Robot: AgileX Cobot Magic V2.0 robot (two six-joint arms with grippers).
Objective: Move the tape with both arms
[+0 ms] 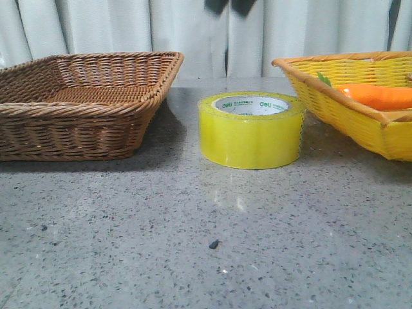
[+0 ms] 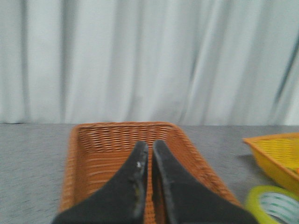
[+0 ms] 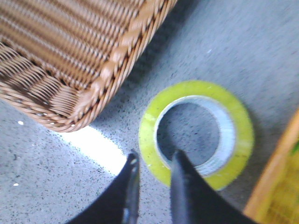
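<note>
Nearest the front camera lies the bare grey speckled stone tabletop [image 1: 193,244], with one small dark fleck [image 1: 214,244] on it. Beyond that, at the middle of the table, the wide roll of translucent yellow packing tape [image 1: 252,131] sits flat on its side, its white inner core with small green lettering facing up. It stands free between two baskets, touching neither.

To its left is the brown woven wicker basket [image 1: 80,103], shallow and rectangular. To its right is the yellow woven basket with an orange rim [image 1: 347,106], and inside it lies an orange carrot-like object [image 1: 380,96] with a bit of green at one end.

The right gripper [image 3: 153,161] hangs above the roll; its black fingers stand a narrow gap apart over the near part of the yellow ring, holding nothing. No fingertip touches the tape, though this view is blurred.

The left gripper [image 2: 149,148] is raised over the brown basket, its dark fingers drawn almost together with only a slit between them, empty.

Farthest back hangs a pale pleated curtain [image 1: 193,35].
</note>
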